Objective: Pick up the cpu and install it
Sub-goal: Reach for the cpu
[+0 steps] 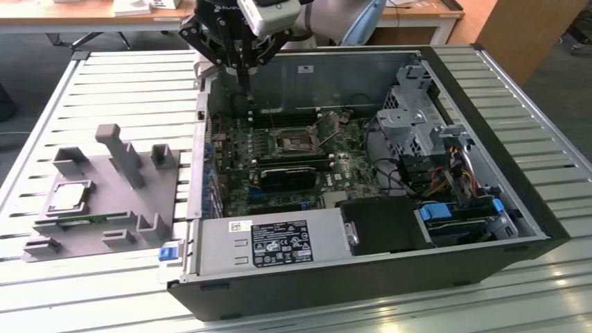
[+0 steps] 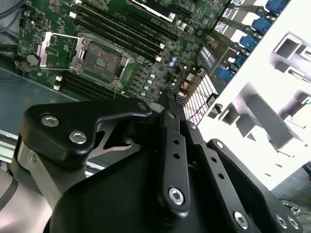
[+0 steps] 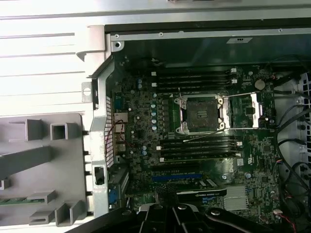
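Note:
The cpu [image 1: 69, 196], a flat silver square, lies on the grey fixture [image 1: 111, 208] at the exterior view's left, outside the computer case. My gripper [image 1: 243, 97] hangs over the case's back left corner, well away from the cpu. Its fingers look shut together with nothing between them, and their tips [image 2: 168, 97] point at the motherboard. The cpu socket [image 1: 298, 143] on the green board is bare, with its metal load plate [image 3: 245, 110] swung open beside it. Both wrist views show the socket [image 2: 102, 60] [image 3: 200, 112].
The open black case [image 1: 518, 208] lies on a slatted metal table [image 1: 55, 291]. Inside it are a power supply [image 1: 268, 243], a black shroud [image 1: 384, 225], a drive cage [image 1: 412, 104] and loose cables [image 1: 453, 166]. A green memory stick [image 1: 88, 220] rests in the fixture.

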Controlling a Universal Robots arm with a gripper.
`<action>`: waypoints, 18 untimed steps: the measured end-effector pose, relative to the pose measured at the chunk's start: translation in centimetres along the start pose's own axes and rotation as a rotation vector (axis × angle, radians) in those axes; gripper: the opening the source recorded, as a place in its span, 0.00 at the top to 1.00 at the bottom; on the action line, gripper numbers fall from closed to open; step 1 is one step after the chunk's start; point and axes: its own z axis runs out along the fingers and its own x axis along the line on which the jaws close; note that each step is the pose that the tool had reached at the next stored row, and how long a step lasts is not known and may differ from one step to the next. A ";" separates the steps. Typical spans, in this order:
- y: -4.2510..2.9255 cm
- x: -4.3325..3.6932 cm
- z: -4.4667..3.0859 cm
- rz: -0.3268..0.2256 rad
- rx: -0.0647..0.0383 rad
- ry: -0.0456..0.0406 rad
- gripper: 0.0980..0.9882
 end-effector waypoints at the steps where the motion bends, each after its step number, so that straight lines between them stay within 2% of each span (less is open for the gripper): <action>1: 0.00 0.04 0.00 0.000 0.000 0.0000 0.99; 6: -0.01 0.15 0.00 0.000 0.000 0.0000 0.99; 8: -0.04 0.54 -0.01 0.000 0.000 0.0000 0.99; 18: -0.06 0.82 -0.01 0.000 0.000 0.0000 0.99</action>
